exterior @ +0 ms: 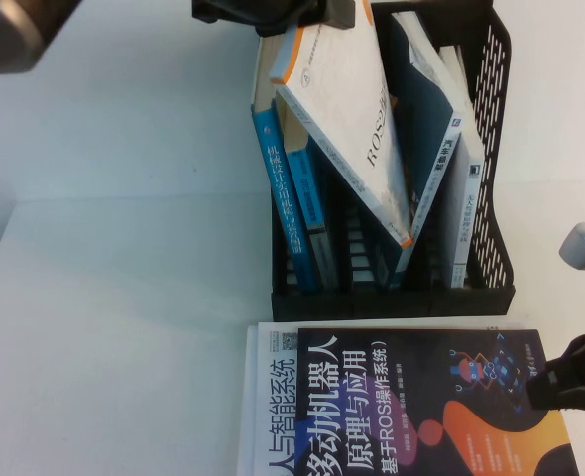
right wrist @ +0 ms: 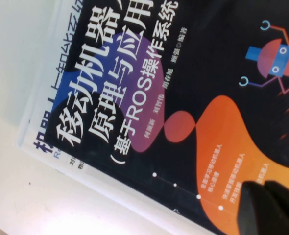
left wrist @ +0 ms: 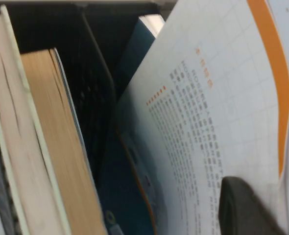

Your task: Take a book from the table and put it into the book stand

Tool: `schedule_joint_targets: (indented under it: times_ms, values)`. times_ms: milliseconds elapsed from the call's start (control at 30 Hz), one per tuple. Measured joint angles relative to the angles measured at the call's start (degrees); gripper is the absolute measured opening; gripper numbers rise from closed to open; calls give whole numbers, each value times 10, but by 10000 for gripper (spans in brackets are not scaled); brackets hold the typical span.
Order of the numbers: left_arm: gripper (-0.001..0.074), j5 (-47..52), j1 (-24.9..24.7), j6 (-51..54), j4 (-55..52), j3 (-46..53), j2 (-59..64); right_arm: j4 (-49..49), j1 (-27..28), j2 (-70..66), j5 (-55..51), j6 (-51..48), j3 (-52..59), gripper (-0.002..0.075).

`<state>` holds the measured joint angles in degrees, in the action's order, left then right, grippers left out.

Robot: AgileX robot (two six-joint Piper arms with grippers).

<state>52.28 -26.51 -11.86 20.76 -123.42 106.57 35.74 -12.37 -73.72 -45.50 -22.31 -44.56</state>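
Books fill the black mesh book stand (exterior: pixel 491 149) at the upper centre of the high view. A white book with an orange-edged cover (exterior: pixel 357 129) leans diagonally across its slots, its lower corner down between the dividers, its top end under the left gripper (exterior: pixel 302 12) at the top edge, which appears clamped on it; one dark finger pad (left wrist: pixel 245 208) presses the cover. Two blue-spined books (exterior: pixel 292 198) stand in the left slot. At the lower centre, a dark ROS robotics book (exterior: pixel 421 407) lies flat on a white book (exterior: pixel 268 397). The right gripper (exterior: pixel 570 382) sits at that dark book's right edge, a finger (right wrist: pixel 272 210) on the cover; it is closed.
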Motion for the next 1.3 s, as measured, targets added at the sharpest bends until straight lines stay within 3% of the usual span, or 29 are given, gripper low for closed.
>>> schedule_joint_targets:
  times_ms: [500,600,767,867,1000,1167,1300]
  values:
    - [108,-8,0,11,-49,-72,89,1,0,0,0,0,0,-3]
    - [182,-29,0,16,-49,-74,89,1,0,0,0,0,0,-3]
    - [437,-75,-1,10,-47,-80,81,1,0,0,-4,0,0,-3]
    - [489,-79,-1,2,-45,-80,75,1,0,0,-7,0,0,-3]
    - [448,-79,-1,0,-40,-80,60,1,0,0,-7,-7,0,-3]
    - [283,-41,-1,5,-38,-80,25,31,-1,0,-16,-53,0,-3]
    - [140,-9,-1,33,-39,-80,-4,88,-33,-30,-17,-132,0,-3]
